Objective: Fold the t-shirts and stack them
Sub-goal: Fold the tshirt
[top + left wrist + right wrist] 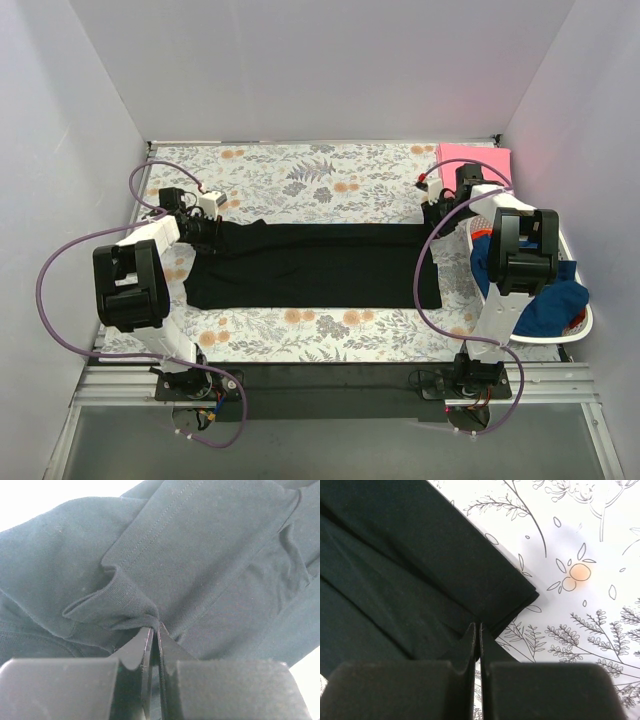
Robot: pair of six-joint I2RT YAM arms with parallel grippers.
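Floral-print tablecloth (320, 180), plain white walls around. Black t-shirt (320, 265) lies flat, stretched btwn both grippers. Left gripper (155, 631) pinched tight on a bunched fold of shirt fabric at its tips. Right gripper (477, 630) clamped on the folded corner at the opposite end. White basket (585, 320) w/ blue clothes (555, 305) beside right arm, pink cloth (478, 160) beyond right gripper.

1. Top view: bright, even, diffuse light; shadows soft, all sharp.
2. Left wrist: my fingers (137, 655) blurred up close; upper-left corner blown out white.
3. Right wrist: shirt (395, 570) near-black, little detail; tablecloth (580, 540) print crisp.
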